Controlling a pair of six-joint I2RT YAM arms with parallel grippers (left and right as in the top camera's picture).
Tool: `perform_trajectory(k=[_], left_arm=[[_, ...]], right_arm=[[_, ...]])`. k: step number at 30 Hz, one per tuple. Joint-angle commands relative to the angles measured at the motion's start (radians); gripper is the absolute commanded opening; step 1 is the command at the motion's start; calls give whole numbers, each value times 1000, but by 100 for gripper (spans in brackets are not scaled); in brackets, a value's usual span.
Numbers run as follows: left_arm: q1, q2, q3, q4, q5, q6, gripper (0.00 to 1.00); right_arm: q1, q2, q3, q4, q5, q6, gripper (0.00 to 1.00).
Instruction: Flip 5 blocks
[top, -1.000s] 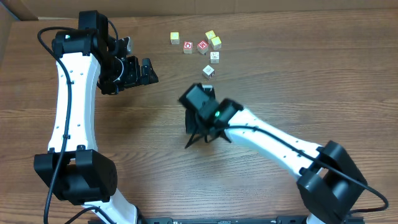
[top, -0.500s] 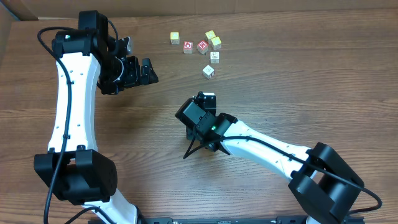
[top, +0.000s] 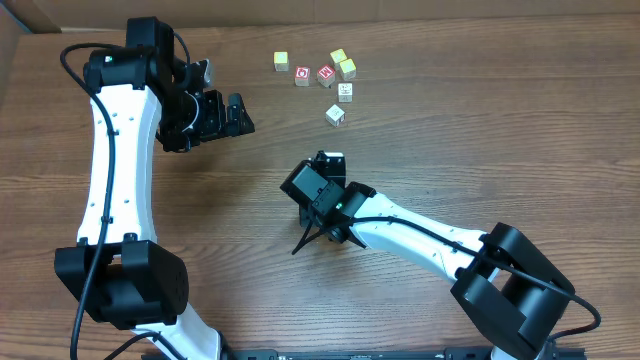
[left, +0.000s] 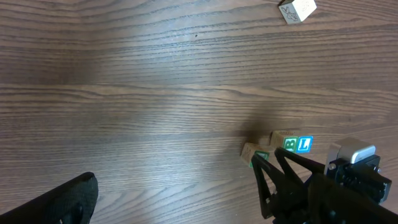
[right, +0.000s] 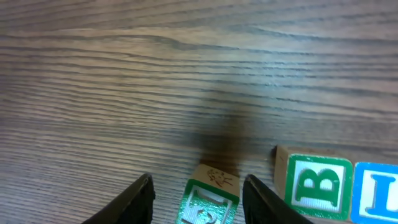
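The right hand (right: 199, 186) hangs low over the bench (top: 500, 130) with its fingers spread, one on each side of the green-faced block (right: 208, 202). That block sits askew to its neighbours, green face toward the wrist camera. Its symbol is unreadable and its lower part is cut off by the frame. A gap shows on the left finger's side, but I cannot tell whether the right finger touches. Just to its right the B block (right: 317, 183) stands square, letter upright. The blue L block (right: 380, 193) touches it and is cropped at the edge. Being cubes, they have no long side, but the three form a row across the view. From overhead the right arm hides them. Well apart lie a white block (top: 335, 115) and a second white block (top: 345, 91), their markings too small to read, near yellow cubes (top: 281, 61) and red-faced cubes (top: 302, 75). The left hand (top: 232, 113) is spread, holding nothing.
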Motion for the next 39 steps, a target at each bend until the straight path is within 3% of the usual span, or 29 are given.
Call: perform_trajectory(k=[1,4,9,19,39], left_arm=[[-6,11,20,3,-4,11,100],[-6,11,20,3,-4,11,100],[-6,11,20,3,-4,11,100],[-7,11,20,3,-4,11,100],[-6,11,20,3,-4,11,100]], right_arm=[[5,4,45,-5,-5,-71,47],[12,4,68,-6,-94,-92,37],[40,4,67,-34,-163,-92,5],[82,69,51,-59,-127,-81,4],[29,85,56,-88,-77,-87,4]])
